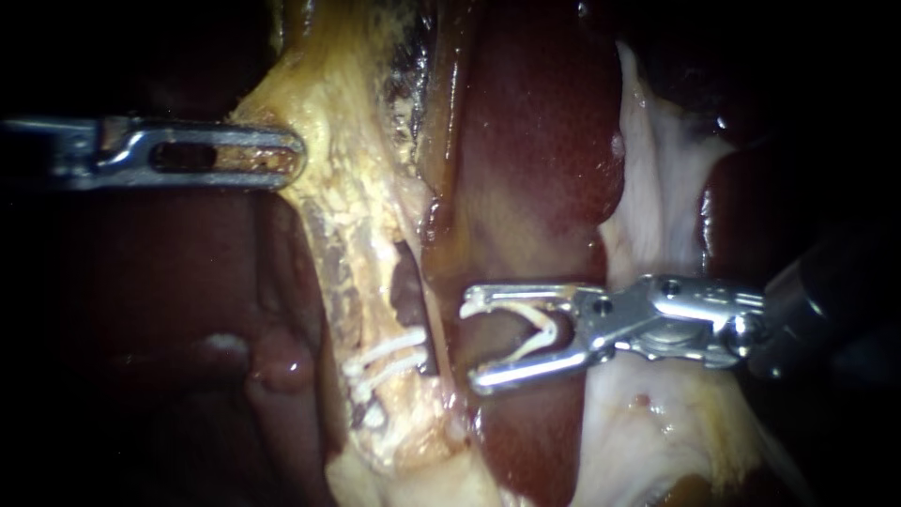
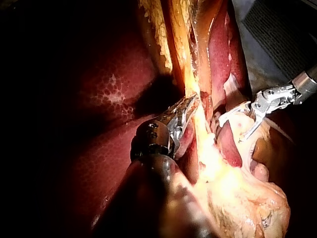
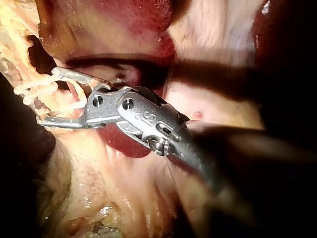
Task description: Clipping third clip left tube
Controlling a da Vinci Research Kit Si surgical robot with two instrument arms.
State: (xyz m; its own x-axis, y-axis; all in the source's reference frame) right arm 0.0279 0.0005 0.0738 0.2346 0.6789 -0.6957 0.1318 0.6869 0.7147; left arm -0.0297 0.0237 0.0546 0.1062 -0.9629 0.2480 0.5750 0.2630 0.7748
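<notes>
Your right instrument (image 1: 469,343): jaws spread, both cradling white clip (image 1: 535,330), mouth facing 9 o'clock. Left tube (image 1: 355,272) lies just beside tips at 9 o'clock, long axis 12-to-6, two clips (image 1: 385,361) across it, level with lower jaw. Your left instrument (image 1: 298,155), well apart at 11 o'clock, jaws closed on fatty tissue (image 1: 338,122). Right one nearer.

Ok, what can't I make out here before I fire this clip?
Endoscope view: whether the loaded clip in the right instrument straddles the tube; depth unreadable.
Right wrist view: the tube's far side, behind fatty tissue.
Left wrist view: the two placed clips, hidden by fatty tissue.
</notes>
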